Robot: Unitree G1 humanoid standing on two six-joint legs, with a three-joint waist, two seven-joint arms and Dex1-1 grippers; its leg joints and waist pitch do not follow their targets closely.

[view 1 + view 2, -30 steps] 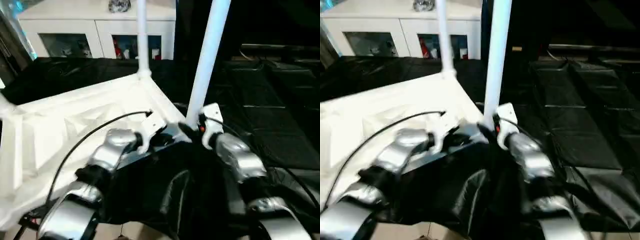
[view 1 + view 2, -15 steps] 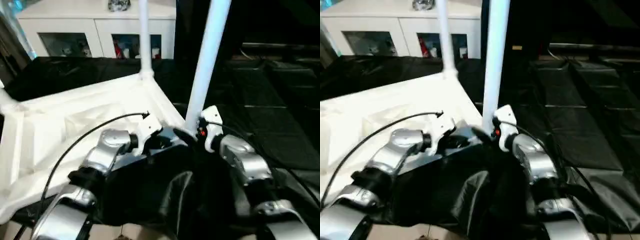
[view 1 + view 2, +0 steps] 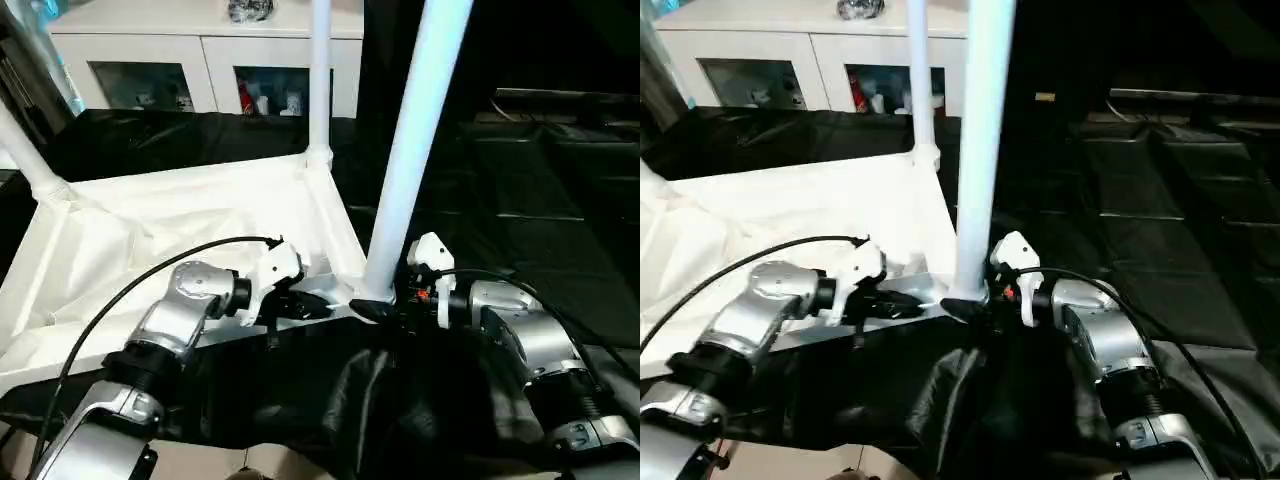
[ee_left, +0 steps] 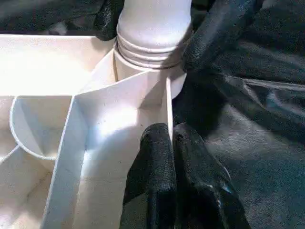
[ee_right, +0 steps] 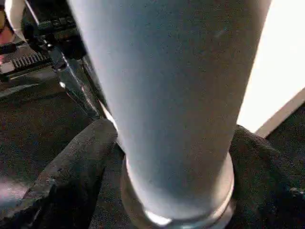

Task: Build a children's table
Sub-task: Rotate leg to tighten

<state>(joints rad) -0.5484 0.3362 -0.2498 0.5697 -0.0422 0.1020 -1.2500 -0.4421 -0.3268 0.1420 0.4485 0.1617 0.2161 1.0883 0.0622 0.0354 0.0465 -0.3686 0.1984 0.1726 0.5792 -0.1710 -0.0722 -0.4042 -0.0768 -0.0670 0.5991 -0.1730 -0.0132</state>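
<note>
The children's table (image 3: 150,235) lies upside down on black sheeting, ribbed underside up, with white legs rising from its corner sockets. My left gripper (image 3: 318,305) is shut on the thin rim wall (image 4: 168,109) beside the near right corner, its fingers (image 4: 153,171) pinching it. My right gripper (image 3: 385,308) is closing on the base of the near leg (image 3: 410,150), with a finger (image 5: 76,162) on each side of the tube (image 5: 176,95). A far leg (image 3: 319,80) and a left leg (image 3: 25,150) also stand in their sockets.
A white cabinet (image 3: 200,60) with glass-fronted compartments stands behind the table. Black sheeting (image 3: 540,200) covers the surface to the right and hangs in folds at the front edge (image 3: 380,400) below my grippers.
The head camera has shifted, bringing the left leg into view. My left gripper keeps its hold at the near right corner; the right has loosened to grip the leg anew.
</note>
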